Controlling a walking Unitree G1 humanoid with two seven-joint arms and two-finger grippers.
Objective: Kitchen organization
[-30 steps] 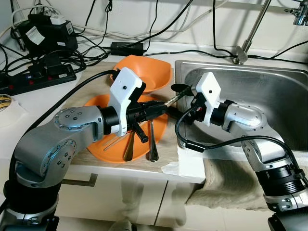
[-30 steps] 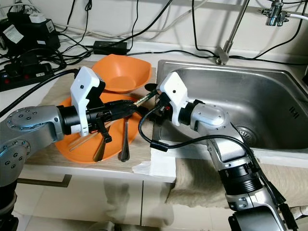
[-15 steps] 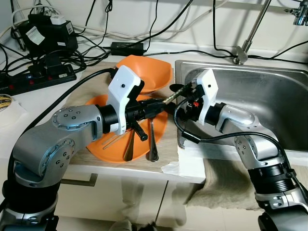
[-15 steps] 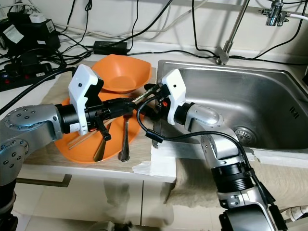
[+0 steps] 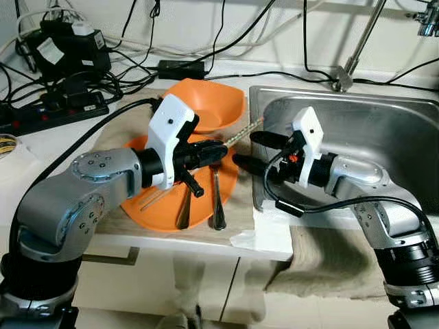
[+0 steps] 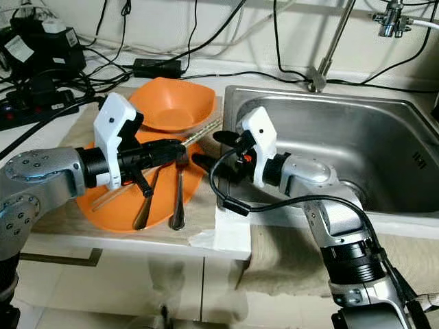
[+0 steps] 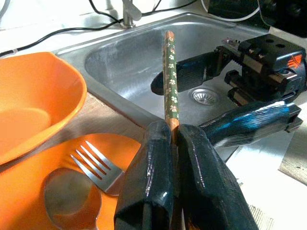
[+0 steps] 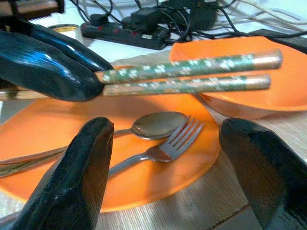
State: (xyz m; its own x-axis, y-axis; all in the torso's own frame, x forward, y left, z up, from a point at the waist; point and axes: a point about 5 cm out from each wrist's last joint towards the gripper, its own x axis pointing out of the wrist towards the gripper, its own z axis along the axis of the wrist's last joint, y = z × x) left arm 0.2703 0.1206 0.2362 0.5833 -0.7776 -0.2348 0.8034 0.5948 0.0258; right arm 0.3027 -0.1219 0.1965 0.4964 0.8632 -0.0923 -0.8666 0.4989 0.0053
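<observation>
Right gripper [image 5: 255, 151] released, jaws now apart; left gripper [image 5: 218, 150] clamps chopsticks [image 5: 241, 131].

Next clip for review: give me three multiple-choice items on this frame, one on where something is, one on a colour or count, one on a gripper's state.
1. Where do the metal spoon and metal fork lie?
A. in the steel sink
B. on the flat orange plate
C. in the deep orange bowl

2. What pattern do the chopsticks carry?
A. green with small pale flowers
B. plain red
C. black and white stripes

3. How does the right gripper stand?
A. shut on the chopsticks
B. shut on the fork
C. open, holding nothing

Answers:
1. B: the metal spoon and metal fork rest on the flat orange plate.
2. A: the chopsticks, clamped in the left gripper, are green with pale flowers.
3. C: the right gripper has its fingers spread, facing the chopsticks, with nothing between them.
</observation>
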